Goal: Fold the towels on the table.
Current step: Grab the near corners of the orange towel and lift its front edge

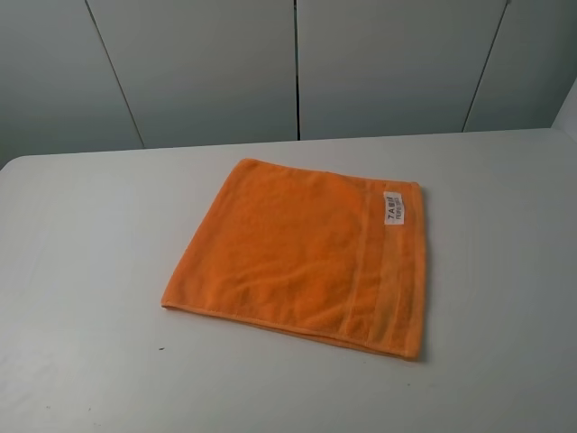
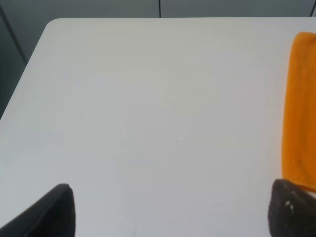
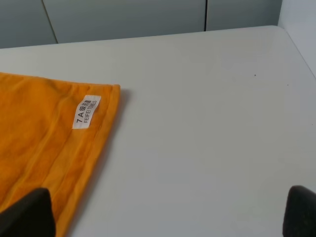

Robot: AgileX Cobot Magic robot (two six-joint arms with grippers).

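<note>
A: How does the left gripper (image 2: 170, 212) stand?
B: Released. Its two black fingers (image 2: 52, 215) are spread wide above the large white matte table (image 2: 148, 98), with only bare surface between them. One finger shows just beside an edge of the bright orange terry-cloth towel (image 2: 298, 108); whether they touch I cannot tell
A: And the right gripper (image 3: 163, 215)?
B: Released as well, its black fingertips (image 3: 301, 212) far apart. One hangs over the towel's outer strip and the other over bare table. The small white printed label (image 3: 86, 111) lies beyond them, close to a corner of the towel
A: Where does the towel sit, seen from the high camera?
B: Flat and squarish, about the middle of the table, turned a little so its corners point near 11, 2, 5 and 8 o'clock. The woven band (image 1: 389, 280) runs along its 3 o'clock side, and the label sits by the 2 o'clock corner
A: Anything around it?
B: A dark speck (image 1: 162, 349) on the table just off the 8 o'clock corner, and a grey panelled wall (image 1: 198, 63) past the table's 12 o'clock edge
</note>
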